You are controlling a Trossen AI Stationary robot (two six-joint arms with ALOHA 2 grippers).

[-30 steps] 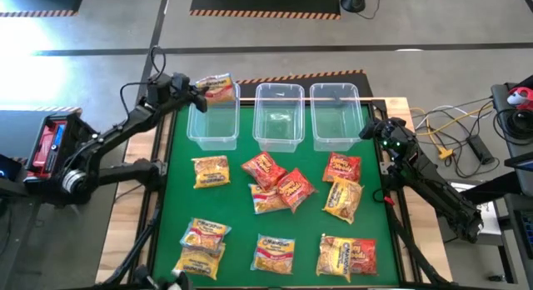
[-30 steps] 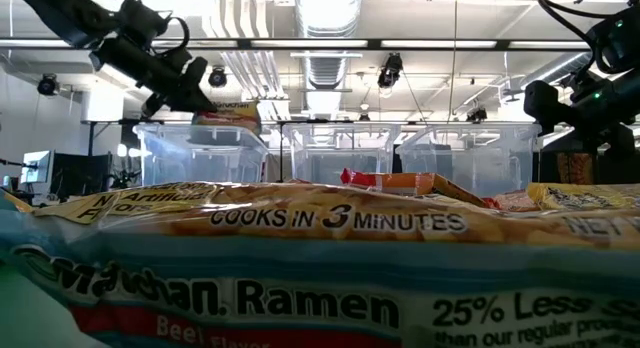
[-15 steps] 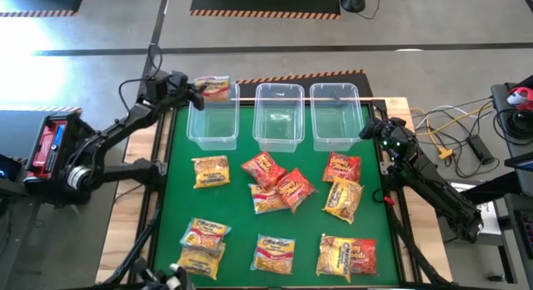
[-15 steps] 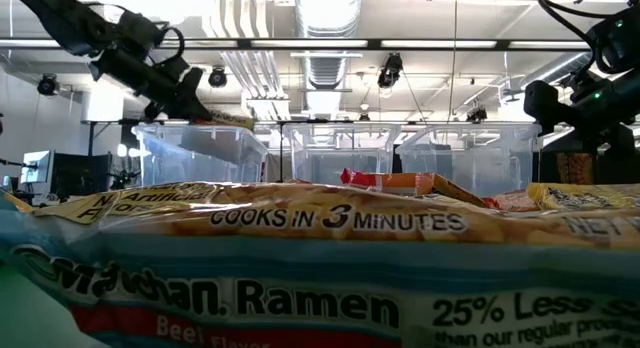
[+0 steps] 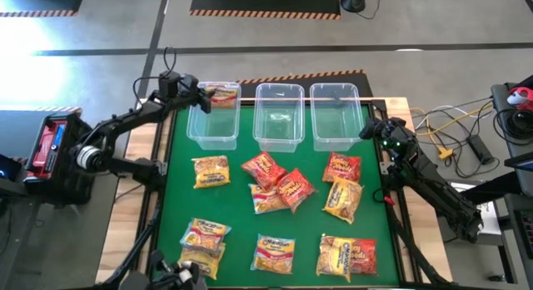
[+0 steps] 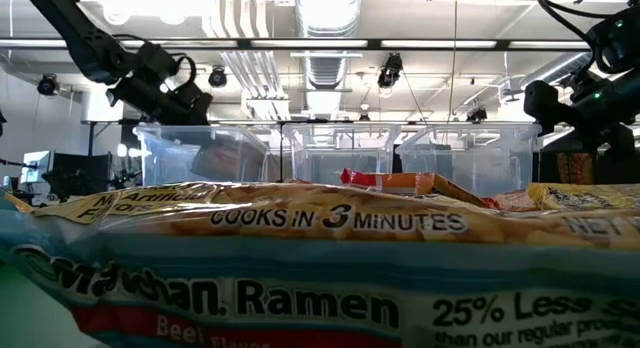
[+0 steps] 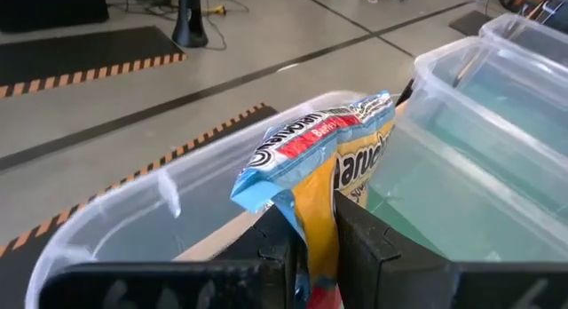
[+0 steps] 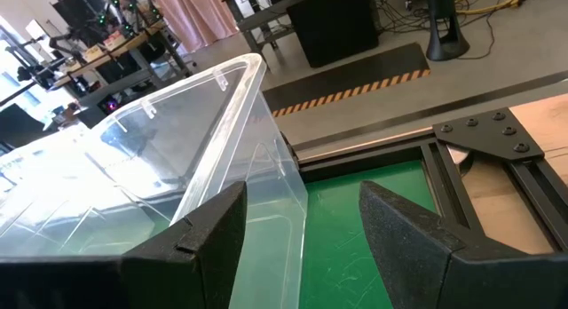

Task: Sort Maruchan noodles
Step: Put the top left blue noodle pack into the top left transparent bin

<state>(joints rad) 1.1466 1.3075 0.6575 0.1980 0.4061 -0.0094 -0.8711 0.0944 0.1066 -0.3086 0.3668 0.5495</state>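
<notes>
Three clear bins stand in a row at the far side of the green mat. My left gripper [image 5: 201, 97] [image 7: 312, 256] is at the left bin's [image 5: 212, 123] far end, shut on a yellow Maruchan packet [image 5: 221, 94] [image 7: 324, 162] with a blue and red end. In the low view this packet [image 6: 215, 162] shows through the bin wall, below the rim. Several more red, yellow and orange packets [image 5: 275, 186] lie flat on the mat. My right gripper [image 5: 369, 130] [image 8: 302, 247] waits open beside the right bin [image 5: 335, 115]. My left gripper pinches the yellow packet between its two fingers [image 7: 277, 247] at the packet's lower end [image 7: 318, 227]. The fingers come from the table's left side, slanting down. The packet is lifted clear and sticks out past the fingertips over the left bin's inside, its blue and red end [image 7: 293, 149] farthest out.
The middle bin [image 5: 278, 115] and the right bin hold no packets. A packet [image 6: 320, 278] lies right before the low camera and blocks about the lower half of that view. Bare mat [image 5: 179, 198] shows along the left side. Cables and gear [image 5: 466, 132] lie beyond the table's right edge.
My left gripper has tipped downward and dropped a little over the left bin's far end. The packet, which stood upright above the rim, has come down inside the bin. It stays pinched. My right arm has kept still.
</notes>
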